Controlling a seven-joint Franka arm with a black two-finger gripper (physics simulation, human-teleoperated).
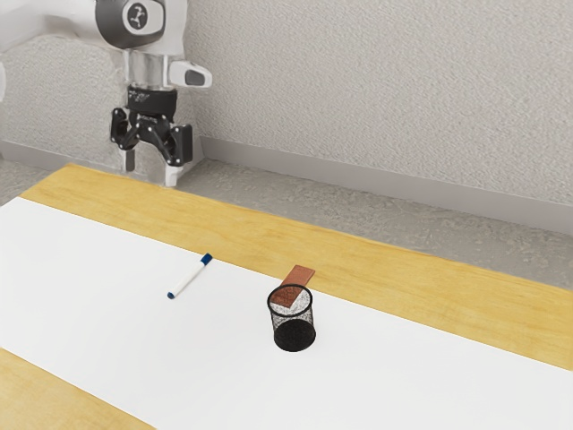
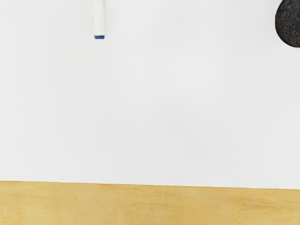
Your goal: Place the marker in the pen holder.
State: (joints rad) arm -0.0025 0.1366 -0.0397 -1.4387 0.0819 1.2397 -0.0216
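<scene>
The black gripper [image 1: 150, 170] hangs high above the table toward the exterior view's left, its two fingers apart with nothing between them. A white marker [image 1: 188, 277] with blue ends lies flat on the white sheet, lower than the hand. The round black mesh pen holder [image 1: 294, 333] stands upright, apart from the marker, toward the exterior view's right. In the wrist view, part of the marker [image 2: 99, 18] and one edge of the dark pen holder [image 2: 288, 26] can be seen.
A reddish-brown flat block [image 1: 304, 273] lies right behind the pen holder, partly seen through its mesh. The white sheet [image 1: 107, 305] runs along the wooden table [image 1: 430, 282]. A textured wall rises beyond the table.
</scene>
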